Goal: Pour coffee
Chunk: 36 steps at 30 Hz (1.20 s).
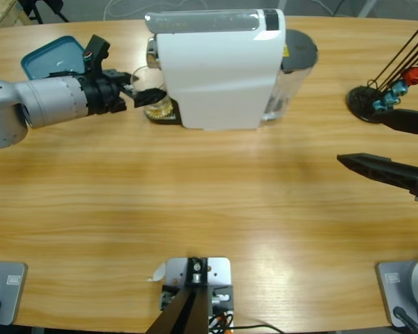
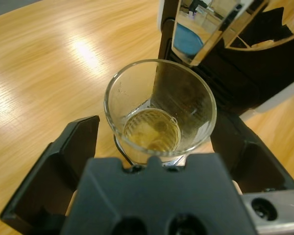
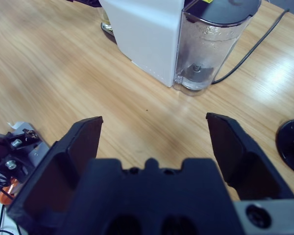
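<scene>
A small clear drinking glass (image 2: pixel 159 110) is seen from above in the left wrist view, standing upright against the dark front of the coffee machine (image 1: pixel 219 66); a shallow pool of amber-brown coffee (image 2: pixel 151 129) covers its bottom, and the rest of the glass is unfilled. In the high view the glass (image 1: pixel 157 106) is found at the left face of the white machine, on the machine's dark drip base, partly hidden by the gripper. The left gripper (image 2: pixel 159 147) is placed with one black jaw on either side of the glass; the jaws are spread and a gap is seen between each jaw and the glass wall, so the glass is not clamped. A clear water tank (image 3: pixel 209 46) with a dark grey lid is fixed to the machine's far side; whether water is held in it cannot be told. A small yellow label is visible near the tank's top, but no writing can be read on it. A teal square tray (image 1: pixel 52 57) lies behind the left arm near the table's back edge; its contents are not shown. The right gripper (image 3: pixel 159 142) is held over bare wooden table (image 1: pixel 216 209), well apart from the machine, its jaws wide apart and nothing between them; a black round stand (image 1: pixel 366 101) with thin rods is set near it.
</scene>
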Tool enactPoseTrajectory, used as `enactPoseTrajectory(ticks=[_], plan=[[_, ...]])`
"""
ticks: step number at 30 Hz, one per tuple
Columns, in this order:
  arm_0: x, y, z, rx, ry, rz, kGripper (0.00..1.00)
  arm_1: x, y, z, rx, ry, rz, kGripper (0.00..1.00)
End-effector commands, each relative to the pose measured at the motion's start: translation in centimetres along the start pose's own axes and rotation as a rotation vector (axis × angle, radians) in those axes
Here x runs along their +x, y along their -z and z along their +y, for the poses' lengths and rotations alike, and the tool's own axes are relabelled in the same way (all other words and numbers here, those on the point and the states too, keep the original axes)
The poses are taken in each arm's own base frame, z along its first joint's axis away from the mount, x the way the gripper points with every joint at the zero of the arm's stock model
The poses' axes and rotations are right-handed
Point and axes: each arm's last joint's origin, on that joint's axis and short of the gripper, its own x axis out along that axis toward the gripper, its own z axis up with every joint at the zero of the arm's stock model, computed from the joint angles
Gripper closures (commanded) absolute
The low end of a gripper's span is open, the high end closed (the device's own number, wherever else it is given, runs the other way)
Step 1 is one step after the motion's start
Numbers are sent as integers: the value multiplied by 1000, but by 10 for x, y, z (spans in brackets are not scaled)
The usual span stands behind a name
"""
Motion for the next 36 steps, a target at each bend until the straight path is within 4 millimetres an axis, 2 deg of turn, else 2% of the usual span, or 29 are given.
enactPoseTrajectory(ticks=[1,5,8,11,15,17,25,28,32,36], plan=[[19,10,1,-6,-6,24,73,9,11,1,-15,-21,57,87],[23,10,-2,-2,4,24,95,9,11,1,-15,-21,57,87],[23,11,-4,0,9,25,258,9,11,1,-15,-21,57,87],[22,11,-4,1,9,23,358,9,11,1,-15,-21,57,87],[19,15,-4,1,11,23,445,9,11,1,-15,-21,57,87],[15,17,-4,0,9,21,446,9,11,1,-15,-21,57,87],[-36,25,-4,-1,-118,8,446,9,11,1,-15,-21,57,87],[-62,22,4,-16,-190,-35,446,9,11,1,-15,-22,57,87],[-92,11,24,-61,-298,-90,446,9,11,1,-15,-23,57,87],[-105,9,57,-125,-432,-116,441,9,11,1,-15,-24,58,87]])
